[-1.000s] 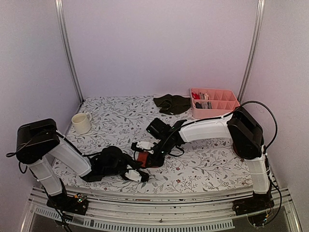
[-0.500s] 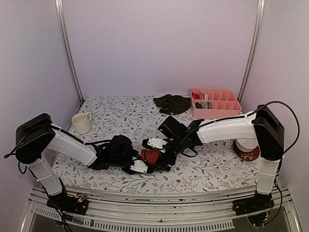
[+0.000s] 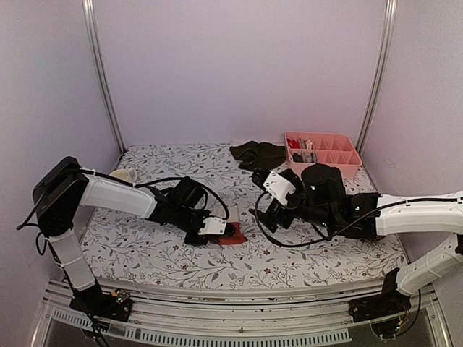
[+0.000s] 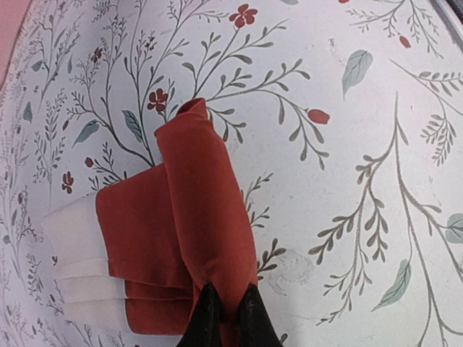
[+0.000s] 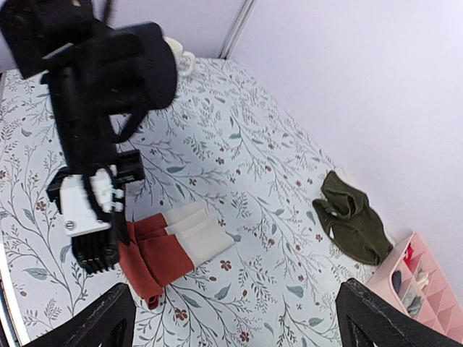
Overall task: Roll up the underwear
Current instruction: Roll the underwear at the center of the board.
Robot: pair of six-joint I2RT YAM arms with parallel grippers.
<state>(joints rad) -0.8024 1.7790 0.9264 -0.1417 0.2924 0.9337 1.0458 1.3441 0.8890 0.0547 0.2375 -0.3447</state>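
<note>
The left fingers (image 4: 208,322) are pinched tight on a raised fold of the rust-red underwear (image 4: 188,217). It lies on the tabletop (image 3: 166,253) well to the left of the pink tray (image 3: 318,172) and nearer the arm bases than the tray is. The right fingers (image 5: 108,318) stand wide apart and hold nothing, hanging over the tabletop on the tray's side of the cloth. A whitish band (image 4: 72,249) shows at one edge of the red cloth; I cannot tell whether it is a waistband or a separate piece. The dark olive underwear (image 3: 258,155) lies untouched just left of the tray.

The step in hand looks like turning the folded strip over on itself. To do it well, the pinch should stay low and carry the fold over in a shallow arc, so the stacked layers do not slide apart. Soft cloth like this will likely spring open if let go early. The free fingers should therefore come down and pin the loose end before the left ones release, keeping the edges lined up.

A second ago both arms were bunched over the red cloth, farther from the tray, and the right fingers were nearly closed. Since then they have sprung wide and the right arm (image 3: 405,217) has drawn back towards the tray's side. The left arm (image 3: 116,196) has stretched out, bringing the cloth slightly closer to the tray.
</note>
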